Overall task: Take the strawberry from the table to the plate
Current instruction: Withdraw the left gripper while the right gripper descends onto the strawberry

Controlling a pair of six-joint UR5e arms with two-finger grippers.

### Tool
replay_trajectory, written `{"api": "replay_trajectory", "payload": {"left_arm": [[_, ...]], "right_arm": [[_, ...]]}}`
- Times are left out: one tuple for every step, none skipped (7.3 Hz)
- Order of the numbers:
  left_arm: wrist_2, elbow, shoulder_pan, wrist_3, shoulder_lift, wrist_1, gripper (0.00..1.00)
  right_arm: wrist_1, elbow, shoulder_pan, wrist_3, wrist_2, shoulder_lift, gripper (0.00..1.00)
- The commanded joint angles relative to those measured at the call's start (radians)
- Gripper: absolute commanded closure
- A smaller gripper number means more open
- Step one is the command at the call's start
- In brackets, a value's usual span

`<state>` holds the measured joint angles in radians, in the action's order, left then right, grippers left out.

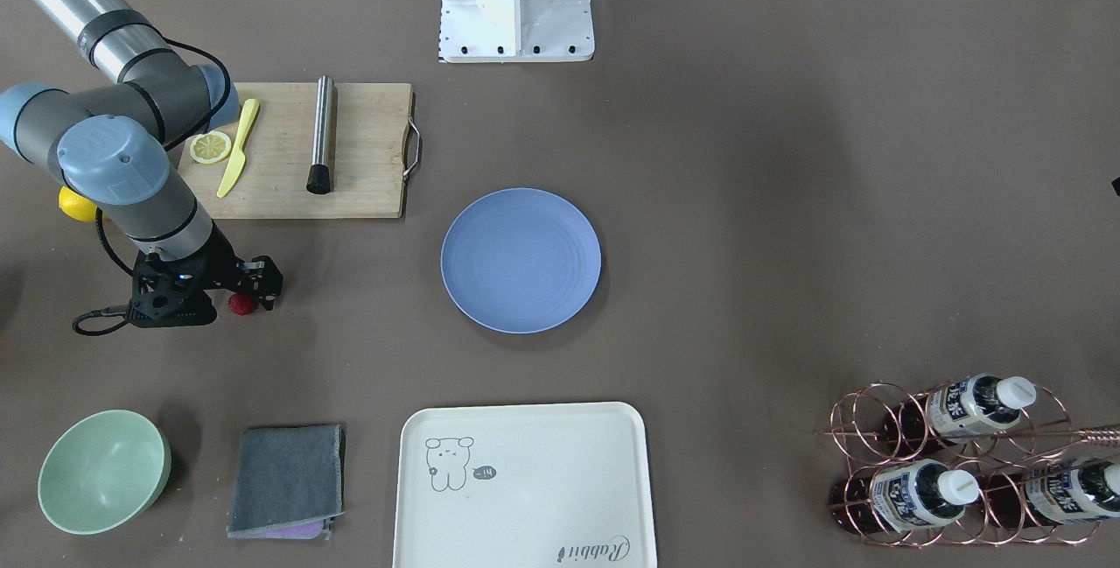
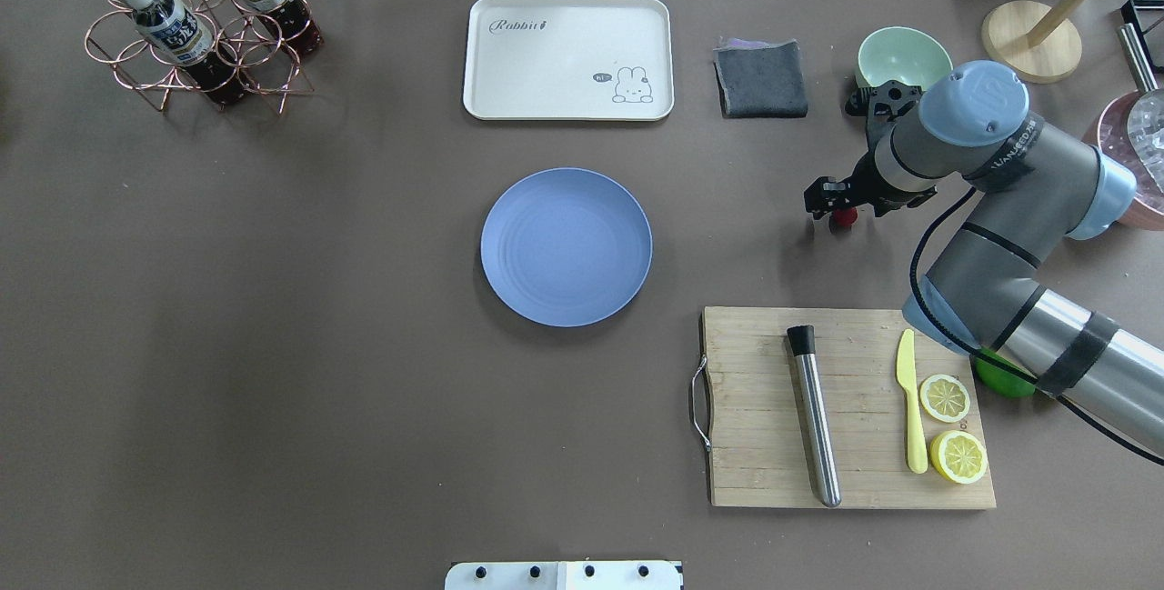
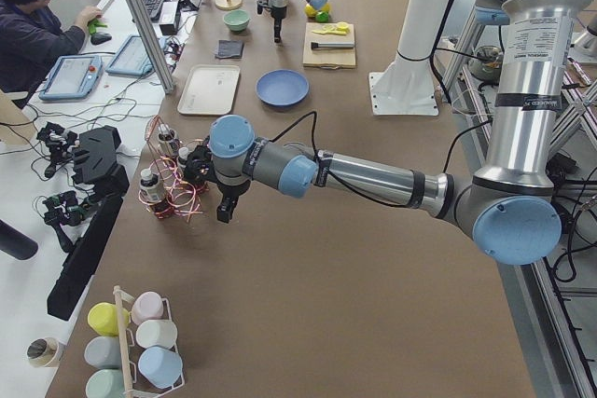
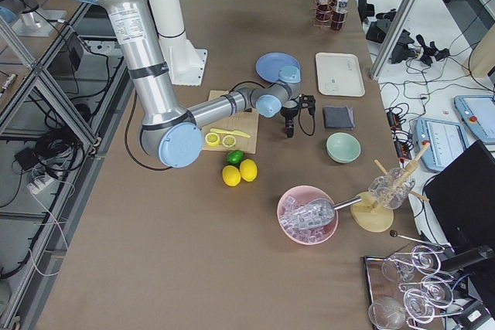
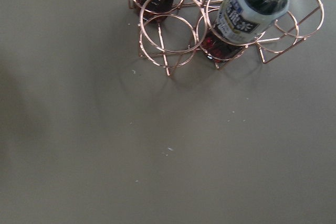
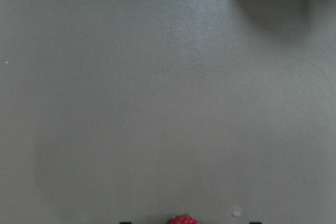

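Note:
The strawberry (image 2: 845, 218) is a tiny dark red berry lying on the brown-grey table (image 2: 318, 345), to the right of the blue plate (image 2: 566, 246). My right gripper (image 2: 838, 208) is low over the berry and open, one finger on each side. The front view shows the strawberry (image 1: 241, 304) just under the right gripper (image 1: 251, 294), left of the plate (image 1: 521, 260). At the bottom edge of the right wrist view, the strawberry (image 6: 181, 220) peeks in between two dark tips. My left gripper (image 3: 224, 212) hangs beside the bottle rack, and I cannot tell whether it is open or closed.
A wooden cutting board (image 2: 773, 445) with lemon slices, a yellow knife and a steel rod lies near the right arm. A mint bowl (image 2: 900, 55), a grey cloth (image 2: 760, 78) and a cream tray (image 2: 568, 58) line the far side. A copper bottle rack (image 2: 195, 45) stands far left.

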<state>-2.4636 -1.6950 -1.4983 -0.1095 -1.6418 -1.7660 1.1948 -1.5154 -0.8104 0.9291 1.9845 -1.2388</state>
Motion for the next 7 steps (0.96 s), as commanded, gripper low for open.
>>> {"api": "replay_trajectory", "payload": {"left_arm": [[0.000, 0.003, -0.002, 0.004, 0.000, 0.002, 0.01], [0.002, 0.008, -0.002, 0.005, 0.002, 0.002, 0.01], [0.003, 0.009, -0.002, 0.005, 0.002, 0.002, 0.01], [0.003, 0.032, -0.006, 0.005, 0.000, 0.002, 0.02], [-0.001, 0.093, -0.046, 0.007, -0.012, 0.000, 0.02], [-0.005, 0.119, -0.071, 0.008, -0.019, 0.002, 0.02], [0.000, 0.126, -0.077, 0.061, -0.019, 0.003, 0.02]], "right_arm": [[-0.001, -0.005, 0.000, 0.019, 0.000, -0.010, 0.99], [-0.001, -0.005, 0.002, 0.020, -0.001, -0.008, 1.00], [0.000, -0.009, 0.002, 0.022, 0.002, 0.001, 1.00], [0.012, -0.034, 0.002, 0.024, 0.007, 0.005, 1.00], [0.014, -0.038, 0.007, 0.051, 0.007, 0.016, 1.00], [0.016, -0.039, 0.010, 0.082, 0.008, 0.045, 1.00], [0.070, -0.040, 0.014, 0.106, 0.008, 0.099, 1.00]]}}
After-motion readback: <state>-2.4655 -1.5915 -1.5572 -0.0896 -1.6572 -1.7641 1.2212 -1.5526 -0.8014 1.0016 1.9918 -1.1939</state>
